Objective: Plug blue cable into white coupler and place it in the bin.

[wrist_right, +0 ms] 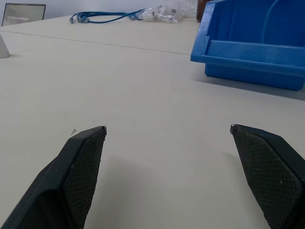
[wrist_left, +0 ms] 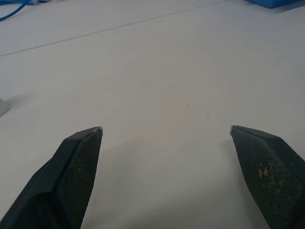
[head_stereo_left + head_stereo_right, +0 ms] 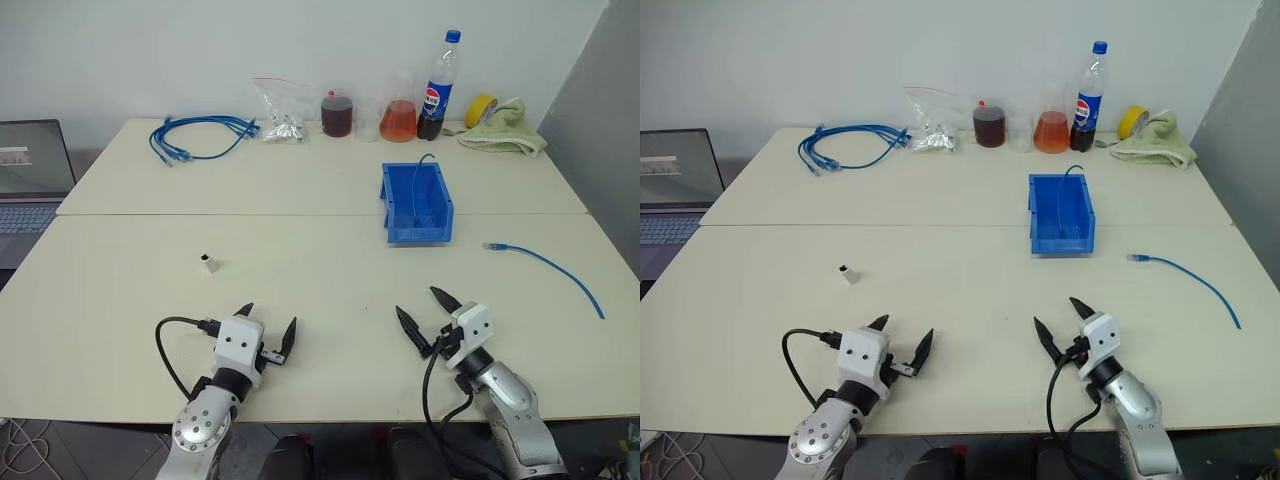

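Observation:
The blue cable (image 3: 551, 265) lies loose on the right side of the table, its clear plug end (image 3: 491, 245) pointing toward the bin (image 3: 418, 236). That bright-blue bin sits at centre right, with a thin blue wire (image 3: 416, 178) inside it. The tiny white coupler (image 3: 209, 263) stands alone on the left part of the table. My left gripper (image 3: 270, 322) hovers open near the front edge, the coupler some way ahead and to its left. My right gripper (image 3: 419, 303) is open too, with the bin (image 1: 252, 45) ahead of it and nothing between its fingers.
At the back of the table are a coiled bundle of blue cables (image 3: 200, 135), a plastic bag (image 3: 280, 115), two flasks of red liquid (image 3: 338, 113), a cola bottle (image 3: 440, 85), yellow tape (image 3: 480, 108) and a cloth (image 3: 505, 135). A laptop (image 3: 30, 180) stands at the left.

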Robot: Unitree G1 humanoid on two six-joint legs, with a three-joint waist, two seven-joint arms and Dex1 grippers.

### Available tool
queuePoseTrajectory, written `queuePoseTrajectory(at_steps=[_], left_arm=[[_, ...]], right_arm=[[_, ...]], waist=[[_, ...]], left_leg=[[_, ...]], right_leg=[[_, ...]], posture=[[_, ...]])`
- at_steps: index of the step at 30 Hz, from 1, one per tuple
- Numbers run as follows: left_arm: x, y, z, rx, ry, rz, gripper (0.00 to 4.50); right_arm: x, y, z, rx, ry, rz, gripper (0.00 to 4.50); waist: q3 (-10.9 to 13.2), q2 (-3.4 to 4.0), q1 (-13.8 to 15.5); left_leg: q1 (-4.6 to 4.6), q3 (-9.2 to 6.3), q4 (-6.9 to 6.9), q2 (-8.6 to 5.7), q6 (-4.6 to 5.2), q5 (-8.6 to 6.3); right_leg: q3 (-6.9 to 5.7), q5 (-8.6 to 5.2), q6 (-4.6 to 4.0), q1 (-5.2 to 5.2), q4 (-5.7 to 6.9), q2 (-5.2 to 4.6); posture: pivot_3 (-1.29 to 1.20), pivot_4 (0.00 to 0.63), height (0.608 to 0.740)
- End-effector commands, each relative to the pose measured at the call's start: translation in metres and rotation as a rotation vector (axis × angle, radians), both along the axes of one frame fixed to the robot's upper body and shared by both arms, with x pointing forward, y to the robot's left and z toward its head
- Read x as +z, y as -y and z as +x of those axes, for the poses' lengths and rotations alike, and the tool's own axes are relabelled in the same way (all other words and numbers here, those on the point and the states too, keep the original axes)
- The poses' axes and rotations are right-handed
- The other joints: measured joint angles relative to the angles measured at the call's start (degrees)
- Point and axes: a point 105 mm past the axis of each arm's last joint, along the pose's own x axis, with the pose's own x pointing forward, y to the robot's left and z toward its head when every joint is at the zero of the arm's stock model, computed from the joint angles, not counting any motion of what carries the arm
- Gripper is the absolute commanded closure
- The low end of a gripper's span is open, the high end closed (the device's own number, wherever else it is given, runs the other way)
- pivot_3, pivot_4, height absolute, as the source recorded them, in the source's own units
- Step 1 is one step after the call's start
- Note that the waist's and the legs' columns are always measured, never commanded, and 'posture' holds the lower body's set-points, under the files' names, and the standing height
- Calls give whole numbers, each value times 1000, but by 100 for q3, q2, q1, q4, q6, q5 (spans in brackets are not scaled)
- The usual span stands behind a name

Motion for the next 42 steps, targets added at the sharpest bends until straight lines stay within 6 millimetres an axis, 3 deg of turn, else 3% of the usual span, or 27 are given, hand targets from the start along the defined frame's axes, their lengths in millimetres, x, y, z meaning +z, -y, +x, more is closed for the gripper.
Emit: queuePoseTrajectory(at_steps=[1, 7, 14, 30, 38, 42], left_arm=[[16, 7, -2, -43, 63, -18, 0], [7, 5, -3, -17, 4, 16, 0], [11, 6, -5, -45, 13, -7, 0], [29, 19, -4, -279, 52, -117, 0], [47, 48, 6, -515, 28, -145, 0], [67, 73, 21, -639, 30, -98, 0]], right_arm=[[8, 2, 0, -5, 35, -1, 61], [8, 2, 0, -7, 36, -5, 61], [9, 2, 2, -7, 40, -5, 61], [12, 8, 4, -39, 59, -10, 61], [29, 32, 12, -140, 125, -21, 61], [55, 74, 7, -213, 131, -33, 61]], waist=[[0, 0, -2], [0, 0, -4], [0, 0, -3], [1, 1, -2], [1, 3, -2], [9, 14, 29]], left_leg=[[0, 0, 0, 0, 0, 0], [1, 1, 0, 0, 0, 0], [0, 0, 0, 0, 0, 0], [1, 1, 0, 0, 0, 0], [3, 3, 3, -2, 0, 0], [0, 3, 4, -3, 0, 0]], right_leg=[[0, 0, 0, 0, 0, 0], [1, 0, 0, 0, 1, 1], [1, 0, 0, 0, 1, 1], [0, 0, -1, 0, 2, 1], [0, 0, -1, 1, 12, 2], [1, -1, -1, -2, 11, 1]], posture=[[0, 150, 740], [0, 150, 740], [0, 150, 740], [0, 150, 740], [0, 150, 740], [0, 150, 740]])
